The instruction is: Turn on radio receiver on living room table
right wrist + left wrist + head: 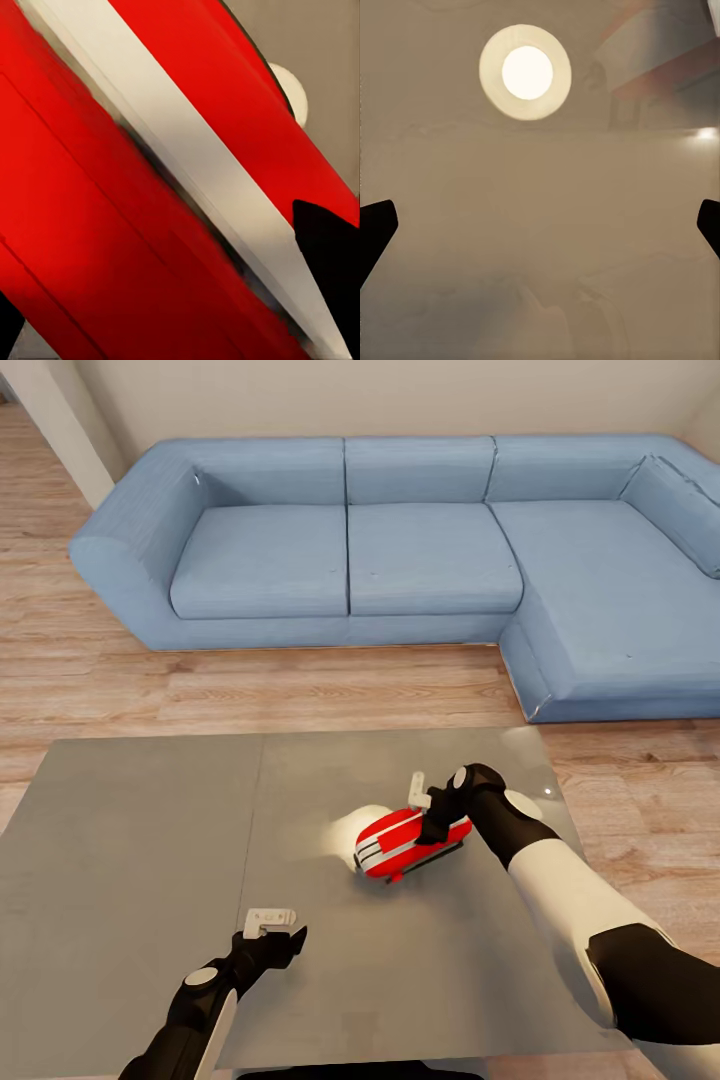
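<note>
- The living room's blue L-shaped sofa [400,550] stands on the light wood floor [300,690], beyond the table.
- The table [140,860] has a glossy grey top with a centre seam; in the left wrist view its surface [540,225] mirrors a round lamp glow [525,72], a reflection the head view shows only as a pale patch beside the radio.
- The right arm [560,890] reaches over the table's right half.
- The radio receiver [400,843] is held tilted above the table, right of the seam. No brand or writing is legible on it; the right wrist view gives a very close red body [90,225] and white band [195,165].
- The right gripper [428,810] is at the radio's far end, touching it; whether its fingers are closed I cannot tell.
- The left gripper [272,923] hovers over the table's near part, fingers released and apart, dark tips [375,229] at the wrist picture's edges.
</note>
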Motion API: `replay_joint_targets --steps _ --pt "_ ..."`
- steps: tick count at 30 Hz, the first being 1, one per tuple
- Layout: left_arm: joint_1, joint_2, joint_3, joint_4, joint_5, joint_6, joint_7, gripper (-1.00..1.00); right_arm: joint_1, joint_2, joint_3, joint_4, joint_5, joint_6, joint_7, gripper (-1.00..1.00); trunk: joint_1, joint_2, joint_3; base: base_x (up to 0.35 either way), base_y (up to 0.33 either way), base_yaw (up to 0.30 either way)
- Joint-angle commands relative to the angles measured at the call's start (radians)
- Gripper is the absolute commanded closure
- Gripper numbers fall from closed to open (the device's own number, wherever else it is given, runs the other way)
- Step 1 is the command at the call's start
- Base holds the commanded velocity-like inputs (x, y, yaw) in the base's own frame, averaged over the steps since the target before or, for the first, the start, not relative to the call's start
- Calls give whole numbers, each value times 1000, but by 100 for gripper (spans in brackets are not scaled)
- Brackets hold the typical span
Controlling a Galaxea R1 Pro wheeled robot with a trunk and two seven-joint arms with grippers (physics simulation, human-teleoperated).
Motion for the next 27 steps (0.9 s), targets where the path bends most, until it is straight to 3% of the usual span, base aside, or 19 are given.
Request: replay_joint_targets --steps 1,10,15,19,20,27 --pt "0 0 1 0 0 0 0 -100 -2 0 0 66 4 3 0 100 0 0 0 0 0 0" --pt "0 0 1 0 0 0 0 -100 -7 1 0 70 8 -21 2 100 0 0 0 0 0 0" --pt "0 0 2 0 -1 -2 0 -100 -7 0 1 7 6 -23 17 100 0 0 0 0 0 0" --pt "0 0 2 -1 -2 -4 0 -100 -7 -4 -1 -102 2 -15 77 100 0 0 0 0 0 0" --pt "0 0 2 -1 -3 -8 0 -100 -7 -18 -3 -346 1 91 197 100 0 0 0 0 0 0" --pt "0 0 2 0 -3 -9 0 -100 -7 -18 -3 -377 3 104 206 100 0 0 0 0 0 0"
